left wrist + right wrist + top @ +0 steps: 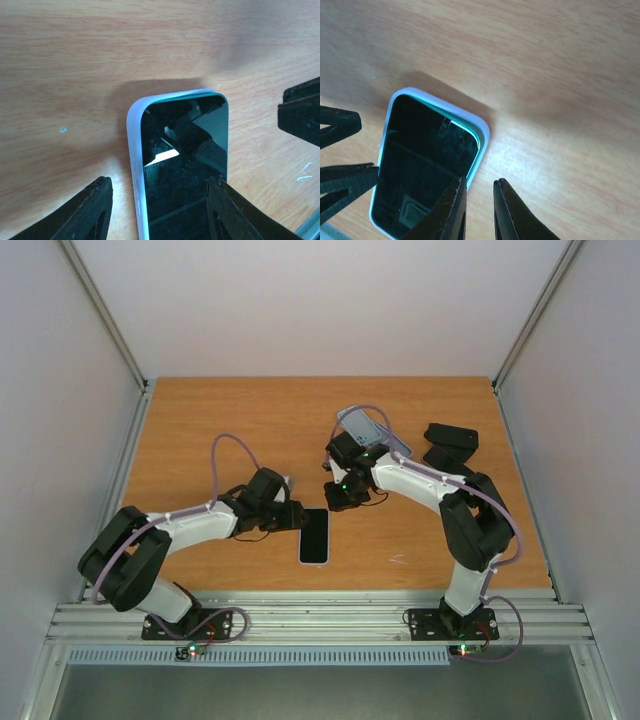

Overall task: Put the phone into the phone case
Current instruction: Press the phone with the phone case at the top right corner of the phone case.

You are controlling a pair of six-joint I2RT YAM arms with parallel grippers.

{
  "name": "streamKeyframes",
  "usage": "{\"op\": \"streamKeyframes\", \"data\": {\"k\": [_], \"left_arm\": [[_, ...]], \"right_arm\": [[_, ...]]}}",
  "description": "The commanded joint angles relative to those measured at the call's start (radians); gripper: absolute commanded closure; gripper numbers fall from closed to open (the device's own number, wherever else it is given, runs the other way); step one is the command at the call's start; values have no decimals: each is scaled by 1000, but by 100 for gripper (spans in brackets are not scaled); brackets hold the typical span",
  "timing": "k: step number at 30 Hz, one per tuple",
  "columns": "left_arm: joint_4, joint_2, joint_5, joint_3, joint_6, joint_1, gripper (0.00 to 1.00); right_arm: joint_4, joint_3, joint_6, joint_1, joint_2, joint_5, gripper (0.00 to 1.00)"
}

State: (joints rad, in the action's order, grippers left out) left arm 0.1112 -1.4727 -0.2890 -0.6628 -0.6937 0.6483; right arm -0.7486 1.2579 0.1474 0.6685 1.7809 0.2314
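Note:
The phone [185, 165], its screen dark, lies flat on the wooden table inside the pale blue phone case [134, 165]. A teal edge shows inside the case rim [479, 127] at one corner. My left gripper [159, 182] is open at the phone's far end. One finger stands off the case's left side and the other sits over the phone's right edge. My right gripper [480, 181] hovers at the far right corner, its jaws a narrow gap apart with nothing between them. From above, both grippers [293, 516] [338, 498] flank the top of the phone [314, 538].
A bluish flat object [372, 428] lies behind the right wrist at the back of the table. Two black objects [450, 445] sit at the back right. The table's front edge [320, 592] runs just below the phone.

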Motion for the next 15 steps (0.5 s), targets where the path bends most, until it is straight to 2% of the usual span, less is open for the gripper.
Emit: {"op": "streamKeyframes", "data": {"k": [1, 7, 15], "left_arm": [[69, -59, 3, -76, 69, -6, 47], [111, -127, -2, -133, 98, -7, 48], [130, -189, -22, -155, 106, -4, 58]], "right_arm": [[4, 67, 59, -18, 69, 59, 82], [2, 119, 75, -22, 142, 89, 84], [-19, 138, 88, -23, 198, 75, 87]]}}
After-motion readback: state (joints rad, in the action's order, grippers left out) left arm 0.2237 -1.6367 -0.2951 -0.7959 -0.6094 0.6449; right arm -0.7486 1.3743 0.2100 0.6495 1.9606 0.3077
